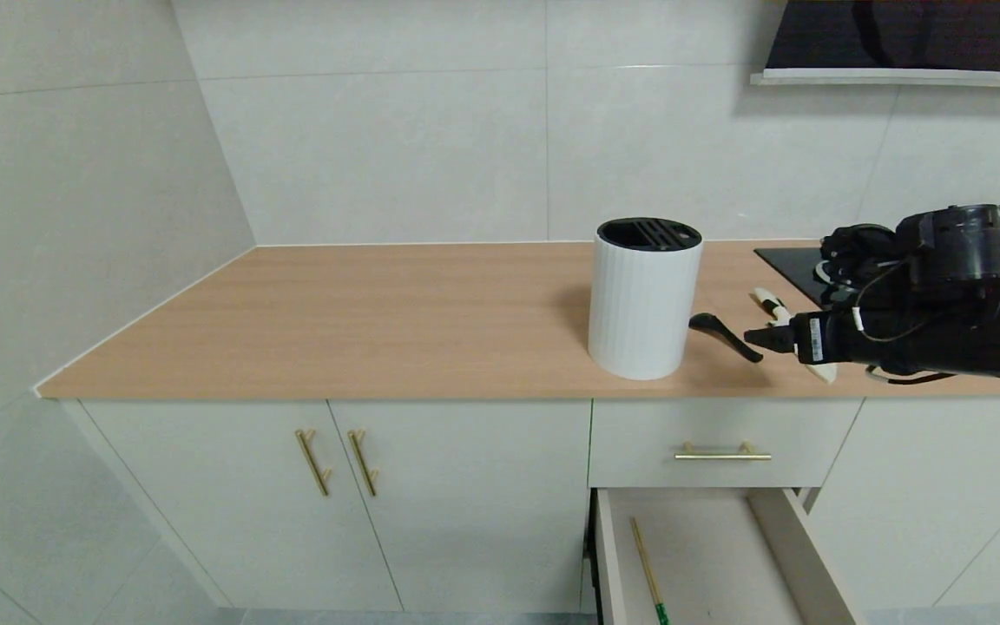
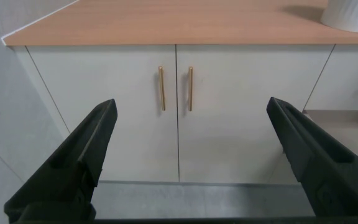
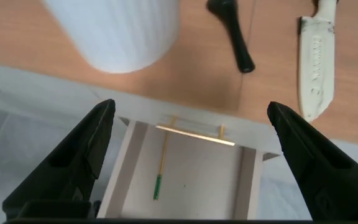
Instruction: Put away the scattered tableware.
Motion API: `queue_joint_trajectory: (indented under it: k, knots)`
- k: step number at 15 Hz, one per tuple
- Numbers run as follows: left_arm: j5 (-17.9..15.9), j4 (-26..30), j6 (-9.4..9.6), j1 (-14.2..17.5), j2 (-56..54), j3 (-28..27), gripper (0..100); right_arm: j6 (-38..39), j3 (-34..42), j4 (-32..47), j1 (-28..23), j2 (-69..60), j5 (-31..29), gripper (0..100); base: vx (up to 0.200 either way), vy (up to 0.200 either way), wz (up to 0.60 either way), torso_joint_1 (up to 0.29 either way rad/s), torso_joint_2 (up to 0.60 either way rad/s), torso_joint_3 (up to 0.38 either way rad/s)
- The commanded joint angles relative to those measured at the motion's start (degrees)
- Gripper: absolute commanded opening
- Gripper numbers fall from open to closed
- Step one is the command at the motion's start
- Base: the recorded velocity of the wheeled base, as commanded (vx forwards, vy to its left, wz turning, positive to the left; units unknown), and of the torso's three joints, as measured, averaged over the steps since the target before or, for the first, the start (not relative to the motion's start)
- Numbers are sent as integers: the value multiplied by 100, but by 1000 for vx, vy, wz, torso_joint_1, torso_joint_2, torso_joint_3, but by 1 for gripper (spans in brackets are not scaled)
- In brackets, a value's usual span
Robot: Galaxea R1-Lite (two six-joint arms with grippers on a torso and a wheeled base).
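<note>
On the wooden counter point(image 1: 396, 312) stands a white ribbed utensil holder point(image 1: 644, 304) with a black slotted top. Right of it lie a black utensil point(image 1: 724, 333) and a white knife-shaped utensil point(image 1: 821, 371). My right gripper point(image 1: 762, 338) hovers over the counter's front edge, in front of these two. In the right wrist view it is open point(image 3: 191, 162) with nothing between its fingers; the holder point(image 3: 120, 31), the black utensil point(image 3: 234, 34) and the white utensil point(image 3: 316, 68) lie beyond. My left gripper point(image 2: 191, 155) is open, low in front of the cabinet doors point(image 2: 179, 112).
Under the counter a lower drawer point(image 1: 769, 555) stands pulled out, holding a chopstick with a green tip point(image 1: 646, 560); the chopstick point(image 3: 160, 168) lies along its left side. A shut drawer with a gold handle point(image 1: 722, 452) is above it. A black hob point(image 1: 791, 260) sits at the back right.
</note>
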Motion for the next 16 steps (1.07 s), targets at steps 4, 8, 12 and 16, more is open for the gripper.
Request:
queue_joint_trajectory:
  k: [4, 8, 12, 16]
  knots:
    - [2, 5, -1, 1, 7, 0, 100, -379, -1079, -451, -225, 1665, 87, 100, 0, 0, 0, 0, 0, 0]
    - [2, -4, -1, 1, 7, 0, 100, -599, -1141, -1163, -243, 2368, 114, 100, 0, 0, 0, 0, 0, 0]
    - [2, -4, -1, 1, 7, 0, 100, -564, -1360, -1321, -304, 2623, 122, 100, 0, 0, 0, 0, 0, 0]
    - [2, -4, -1, 1, 7, 0, 100, -537, -1641, -1321, -445, 2807, 70, 100, 0, 0, 0, 0, 0, 0]
